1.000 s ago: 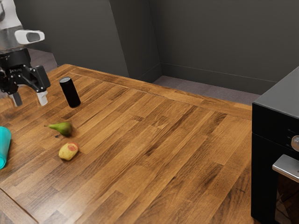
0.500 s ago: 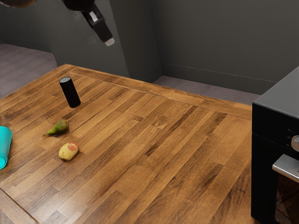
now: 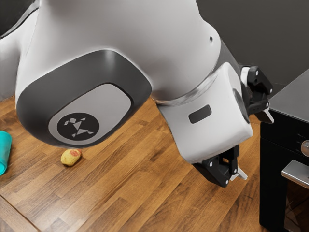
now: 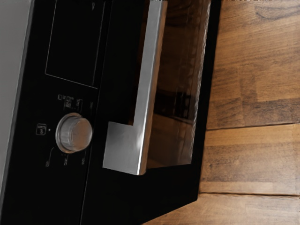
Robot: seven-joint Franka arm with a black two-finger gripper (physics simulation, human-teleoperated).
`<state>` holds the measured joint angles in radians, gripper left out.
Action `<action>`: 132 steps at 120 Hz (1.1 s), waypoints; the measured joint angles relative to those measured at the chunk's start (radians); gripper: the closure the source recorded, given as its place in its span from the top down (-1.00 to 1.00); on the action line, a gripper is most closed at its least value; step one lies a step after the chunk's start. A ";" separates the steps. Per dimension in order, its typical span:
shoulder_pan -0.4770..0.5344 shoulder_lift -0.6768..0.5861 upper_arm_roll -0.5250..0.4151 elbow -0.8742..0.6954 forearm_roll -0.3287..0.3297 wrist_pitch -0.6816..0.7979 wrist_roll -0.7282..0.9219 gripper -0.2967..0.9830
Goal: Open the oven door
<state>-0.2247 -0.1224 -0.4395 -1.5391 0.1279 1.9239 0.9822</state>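
The hand [image 3: 253,145] is held released above the wooden table [image 3: 140,183], its two fingers spread wide. In front of it, a short way off, the silver handle [image 4: 149,84] of the black oven [image 3: 273,188] is faced. Behind that handle the dark-glassed oven door [image 4: 176,98] is seen, with a round knob [image 4: 75,133] set beside it. Well behind the hand, a yellow-and-red fruit [image 3: 71,157] is found on the table, and farther back, a turquoise cup-like thing [image 3: 4,152].

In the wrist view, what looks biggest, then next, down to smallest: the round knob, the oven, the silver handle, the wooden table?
1. Oven
2. Wooden table
3. Silver handle
4. Round knob
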 joint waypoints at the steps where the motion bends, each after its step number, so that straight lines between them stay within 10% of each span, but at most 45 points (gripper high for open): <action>1: 0.000 0.002 0.000 -0.001 -0.002 0.004 0.005 0.50; 73: -0.091 0.328 -0.049 0.186 -0.011 0.095 0.228 0.50; 132: -0.129 0.288 -0.049 0.099 0.031 0.098 0.249 0.50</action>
<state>-0.3540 0.1654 -0.4885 -1.4401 0.1593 2.0220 1.2313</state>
